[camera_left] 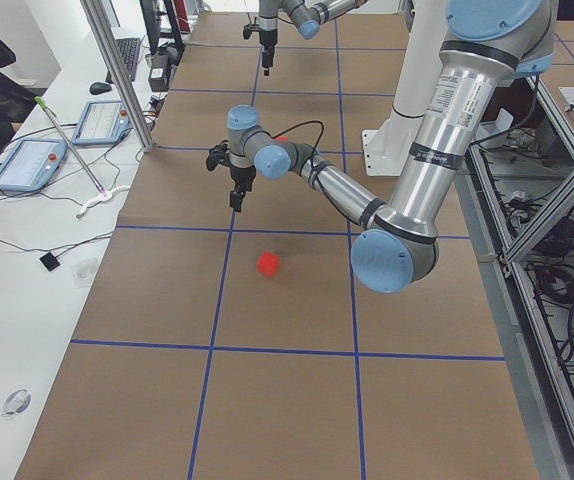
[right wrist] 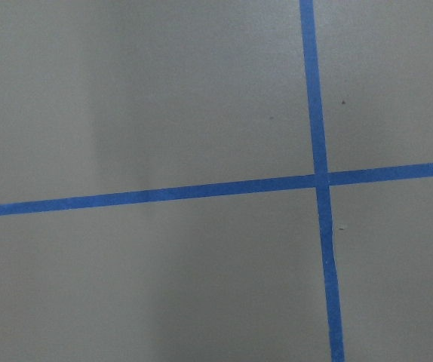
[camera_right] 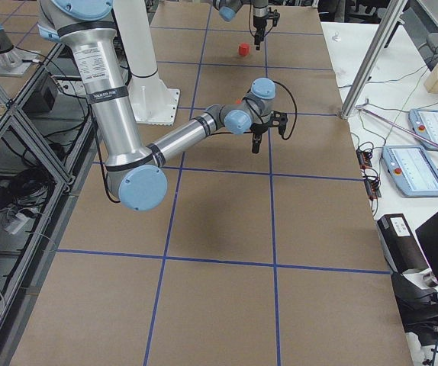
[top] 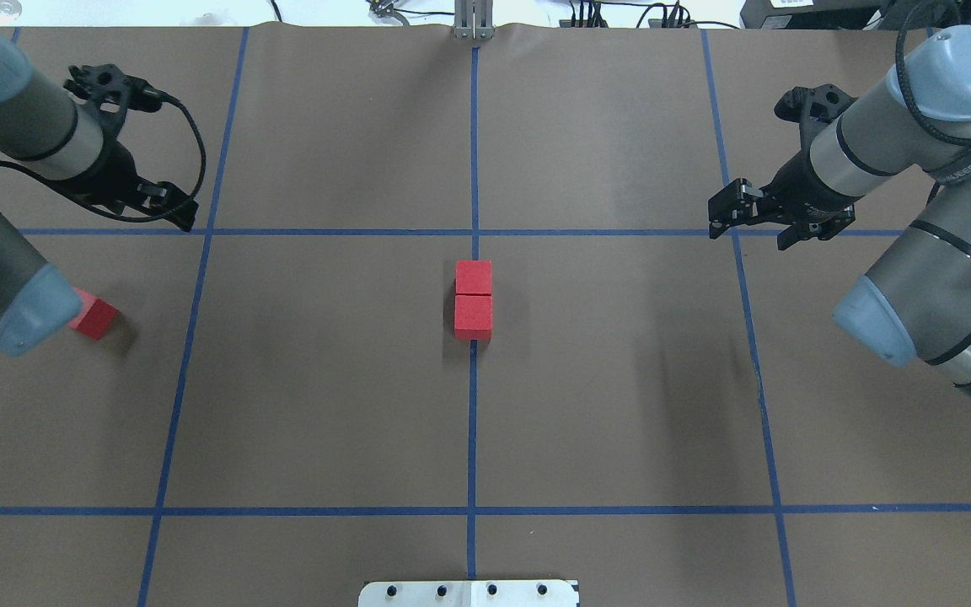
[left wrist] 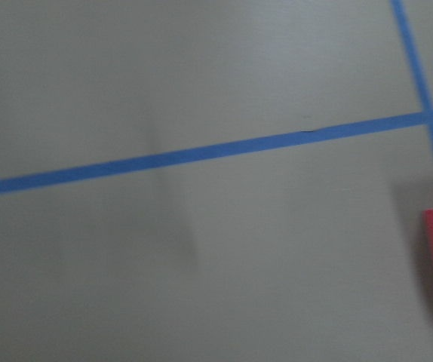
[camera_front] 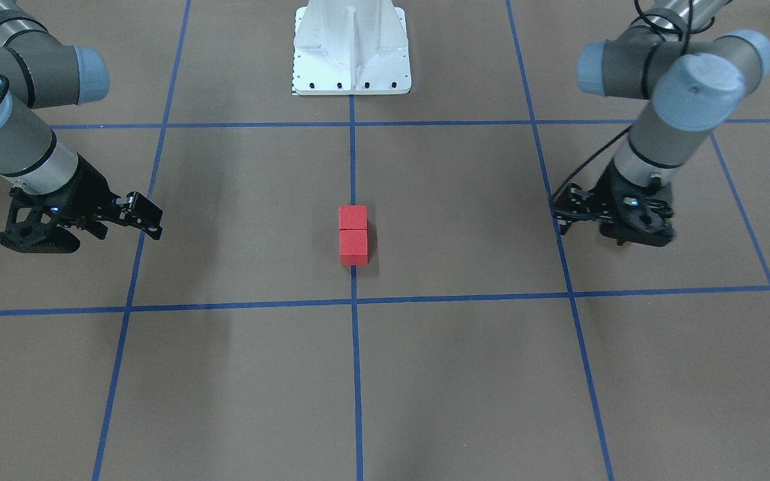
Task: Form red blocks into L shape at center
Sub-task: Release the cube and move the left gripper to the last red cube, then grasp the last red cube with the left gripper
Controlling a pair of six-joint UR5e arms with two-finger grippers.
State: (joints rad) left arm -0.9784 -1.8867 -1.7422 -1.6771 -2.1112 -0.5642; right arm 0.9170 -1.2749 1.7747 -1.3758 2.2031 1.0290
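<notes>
- Overhead exterior view: two of the three cubes lie at the center (top: 452,371) of the bench (top: 325,405). The far red block (top: 474,276) and the near red block (top: 474,316) touch face to face. They form a short bar along the middle blue tape line (top: 473,421).
- That bar sits slightly toward 12 o'clock from the midpoint between the two cross lines, still well within the middle area.
- The third red block (top: 96,318) lies at about 9 o'clock from the pair, well apart from it and beyond the next tape line. The left arm's elbow partly hides it.
- The left gripper (top: 167,206) hangs at about 10 o'clock from the pair, near a tape crossing. Its fingers look parted and nothing is between them. It is not over the stray cube.
- The right gripper (top: 759,226) hangs at roughly 2 o'clock from the pair, fingers spread wide and empty.
- Judgement: the long leg of the L looks finished, so about two thirds of the job is done.
- What is left, as I read it, is to fetch the stray cube, which is nearest the left arm. It then has to be set flush against the side of one end cube, at 3 or 9 o'clock of it, so the bar turns a corner.
- The placing should not nudge the two seated cubes out of line.
</notes>
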